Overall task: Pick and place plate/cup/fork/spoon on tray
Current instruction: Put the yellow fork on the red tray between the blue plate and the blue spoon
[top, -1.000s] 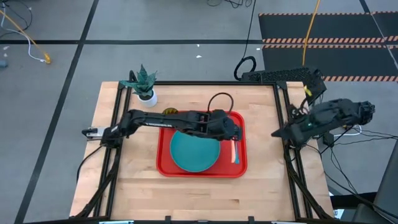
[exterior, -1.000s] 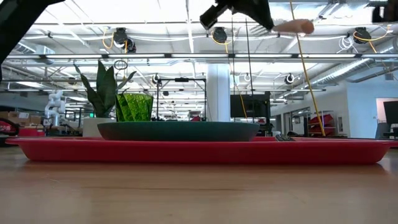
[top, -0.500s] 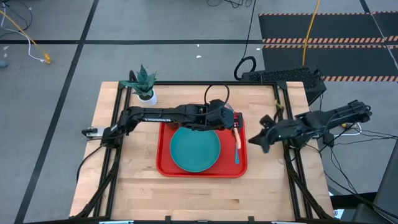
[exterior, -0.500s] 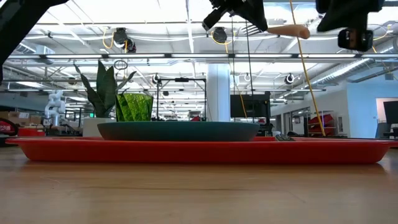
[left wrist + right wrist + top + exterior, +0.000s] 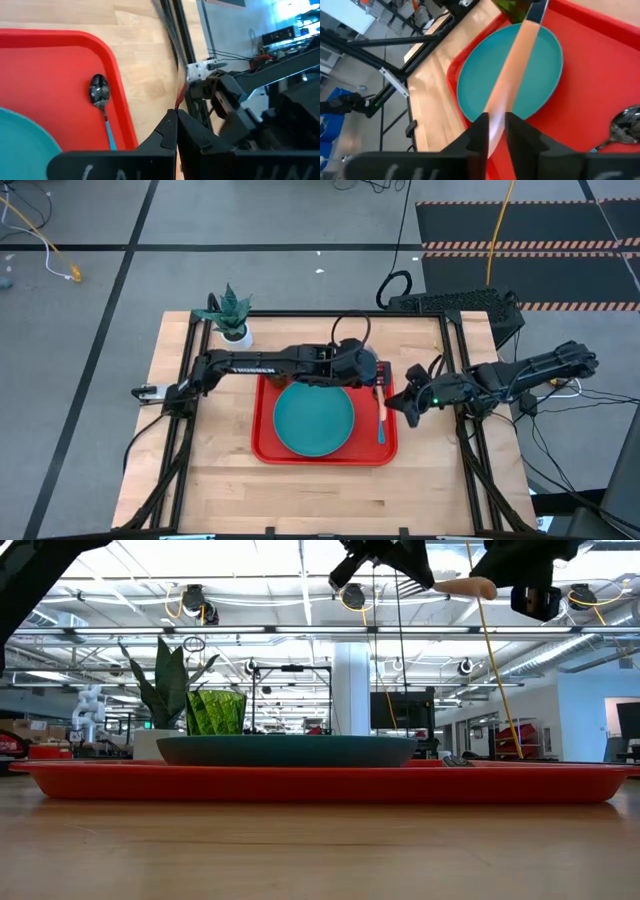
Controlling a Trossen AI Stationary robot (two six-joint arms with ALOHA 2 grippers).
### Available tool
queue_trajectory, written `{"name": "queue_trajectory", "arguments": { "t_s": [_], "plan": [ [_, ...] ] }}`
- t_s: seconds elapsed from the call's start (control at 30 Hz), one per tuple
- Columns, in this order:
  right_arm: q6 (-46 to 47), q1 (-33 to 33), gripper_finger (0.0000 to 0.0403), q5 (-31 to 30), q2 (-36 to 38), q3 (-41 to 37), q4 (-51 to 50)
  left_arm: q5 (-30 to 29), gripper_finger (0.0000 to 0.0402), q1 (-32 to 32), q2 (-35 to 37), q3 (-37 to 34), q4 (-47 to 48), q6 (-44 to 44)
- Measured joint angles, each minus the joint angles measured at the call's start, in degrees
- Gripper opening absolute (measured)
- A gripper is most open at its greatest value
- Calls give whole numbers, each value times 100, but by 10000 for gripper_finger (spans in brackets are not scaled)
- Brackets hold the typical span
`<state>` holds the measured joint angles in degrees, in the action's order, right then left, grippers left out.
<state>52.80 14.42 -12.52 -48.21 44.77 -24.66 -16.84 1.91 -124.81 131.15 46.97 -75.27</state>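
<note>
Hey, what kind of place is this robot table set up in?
Probably a robotics lab or workshop hall. Behind the wooden table the low view shows an open ceiling with strip lights, racks of equipment, and loose cables and hazard-striped mats lie on the floor.

A grey floor [image 5: 250, 240] with black tape lines surrounds the table, under bright ceiling lights [image 5: 190, 595].

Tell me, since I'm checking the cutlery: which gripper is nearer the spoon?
Right. The right gripper hangs beside the spoon, by the tray's edge; the left gripper holds the fork farther up.
</note>
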Motion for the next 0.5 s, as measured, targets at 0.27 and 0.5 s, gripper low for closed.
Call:
{"name": "queue_trajectory", "arguments": {
  "t_s": [0.27,0.5],
  "plan": [
    [-113,-145,122,-109,-98,0,198,129,0,-26,0,-2,-216,66],
    [-247,-241,143,-120,-145,0,703,220,0,-17,0,-2,-263,89]
  ]
}}
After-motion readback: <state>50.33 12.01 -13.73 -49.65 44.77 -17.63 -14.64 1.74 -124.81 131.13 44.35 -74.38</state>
